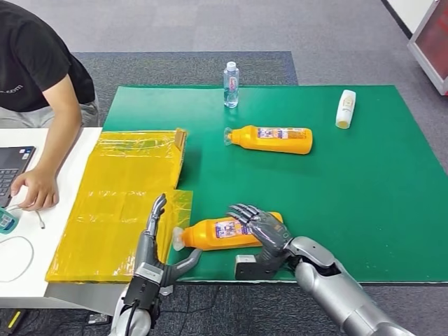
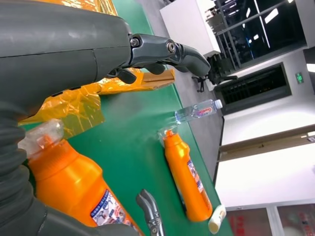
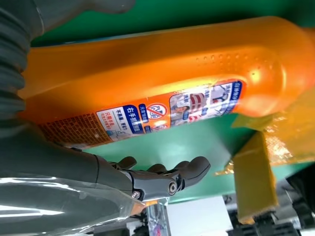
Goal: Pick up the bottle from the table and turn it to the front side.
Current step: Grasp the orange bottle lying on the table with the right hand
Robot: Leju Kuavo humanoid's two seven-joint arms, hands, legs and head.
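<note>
The near orange detergent bottle (image 1: 228,233) is still lying on its side at the green worktop's (image 1: 369,210) front edge, not yet lifted or turned; the right hand (image 1: 261,227) is draping spread fingers over its base without a closed grip; the left hand (image 1: 156,255) is waiting empty and spread beside its cap.

Second orange bottle (image 1: 272,139) lying on green mat (image 1: 369,196), water bottle (image 1: 231,84), white bottle (image 1: 345,108), yellow bags (image 1: 124,203), laptop (image 1: 13,171)

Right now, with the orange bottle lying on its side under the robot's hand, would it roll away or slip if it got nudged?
The near orange bottle looks flattened rather than round, so it would probably slide more than roll. Its glossy plastic may be slippery under the right hand. It looks stiff enough to keep its shape; its weight cannot be judged.
</note>
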